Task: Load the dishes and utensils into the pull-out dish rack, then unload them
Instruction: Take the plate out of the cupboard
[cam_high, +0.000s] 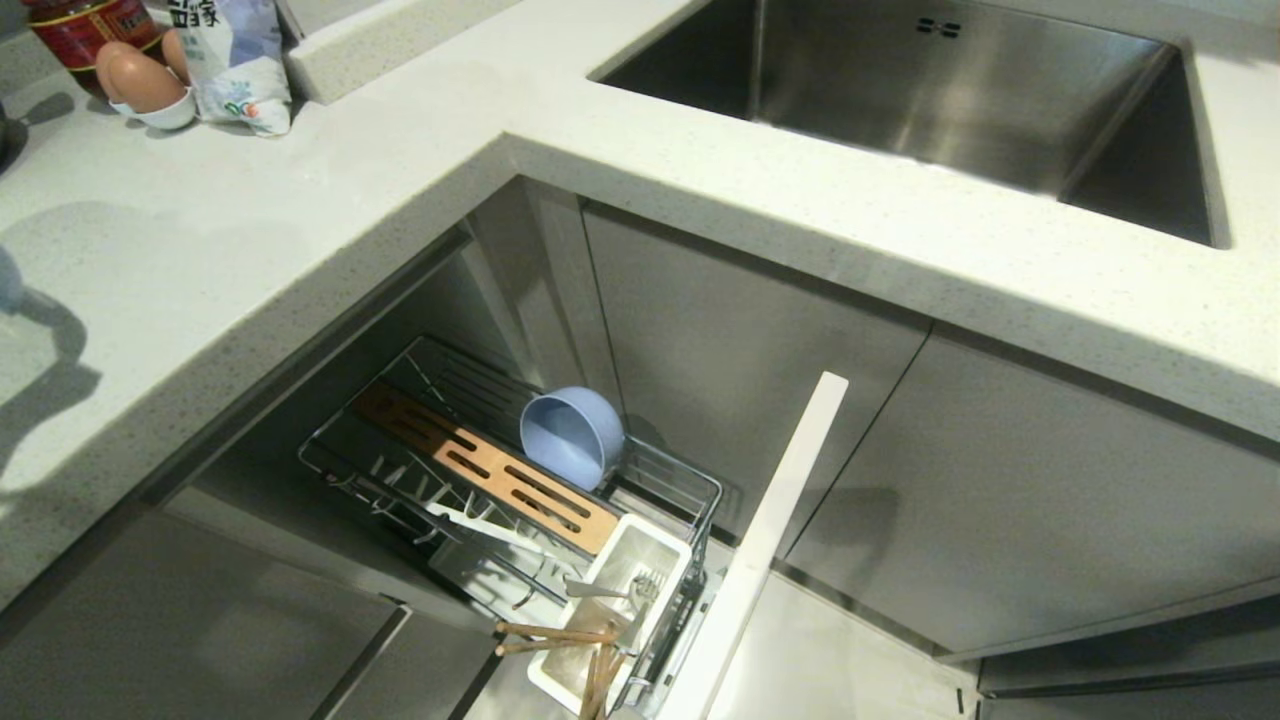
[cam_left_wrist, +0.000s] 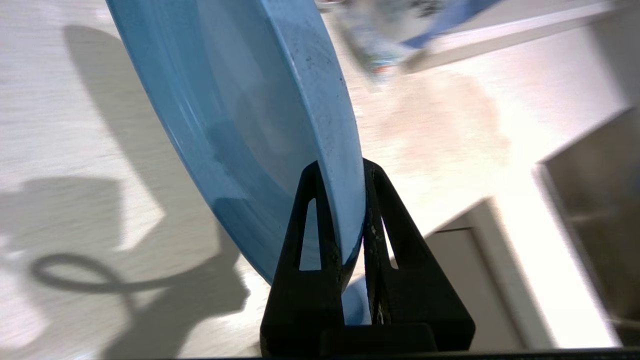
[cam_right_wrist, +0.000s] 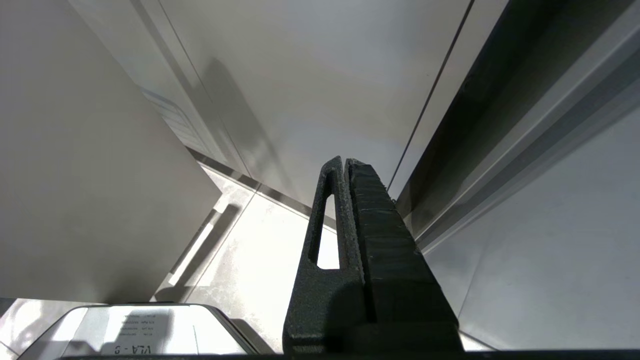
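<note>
My left gripper (cam_left_wrist: 342, 166) is shut on the rim of the light blue plate (cam_left_wrist: 240, 100), which it holds on edge above the pale countertop (cam_left_wrist: 75, 100). This gripper is outside the head view. Under the counter the pull-out dish rack (cam_high: 660, 470) stands drawn out. The light blue bowl (cam_high: 572, 436) lies on its side in it, beside the slotted wooden strip (cam_high: 490, 468). In the white cutlery box (cam_high: 650, 545) rest the wooden chopsticks (cam_high: 555, 636) and a slim silver utensil (cam_high: 610, 588). My right gripper (cam_right_wrist: 343, 160) is shut on nothing, parked low by the cabinet fronts.
The rack's white front panel (cam_high: 770, 540) sticks out into the floor space. A steel sink (cam_high: 950, 90) is sunk in the counter at the back right. Eggs in a dish (cam_high: 145, 85), a bag (cam_high: 235, 60) and a jar (cam_high: 85, 25) stand at the back left.
</note>
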